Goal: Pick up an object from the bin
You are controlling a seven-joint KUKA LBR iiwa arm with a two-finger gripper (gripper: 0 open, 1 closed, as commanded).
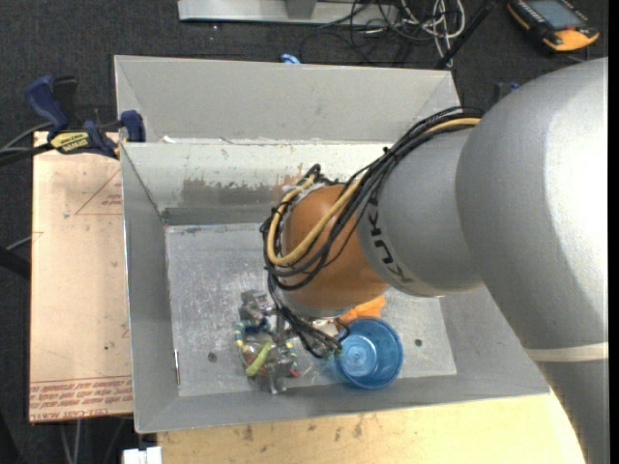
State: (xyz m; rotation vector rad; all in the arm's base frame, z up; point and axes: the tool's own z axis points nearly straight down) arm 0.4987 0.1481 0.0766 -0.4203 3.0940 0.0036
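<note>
Grey metal bin (pixel 193 288): floor scuffed and scratched. Blue round cup (pixel 368 354) on floor, near front wall. Orange piece (pixel 368 307) just behind cup, partly hidden. Heap of small mixed items (pixel 259 348) just left of cup.

Floor cables (pixel 440 13) lie beside an orange handset (pixel 553 17).

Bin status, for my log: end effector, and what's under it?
End effector low, bin front, over small mixed heap. Blue round cup right of it. Orange piece behind cup.
</note>
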